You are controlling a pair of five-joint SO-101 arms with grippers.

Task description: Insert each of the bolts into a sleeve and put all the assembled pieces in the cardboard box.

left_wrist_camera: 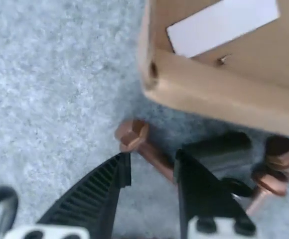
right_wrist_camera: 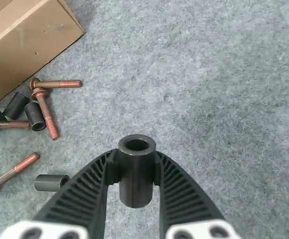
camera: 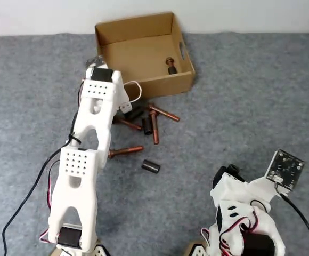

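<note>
Near the box (left_wrist_camera: pixel 209 94) edge, left pincer (left_wrist_camera: pixel 153 162) gapes astride a bolt (left_wrist_camera: pixel 133 135); right pincer (right_wrist_camera: pixel 136 164) clamps a sleeve (right_wrist_camera: pixel 136 181).

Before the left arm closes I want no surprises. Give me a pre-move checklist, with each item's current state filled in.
1. Left end effector open: ok.
2. Copper bolt shaft between its fingers: ok, the head sticks out past them.
3. Black sleeve clear of the closing fingers: cannot tell, it lies close beside one.
4. Right end effector shut on held sleeve, bore unobstructed: ok.
5. Cardboard box has room: ok, one assembled piece inside.
</note>
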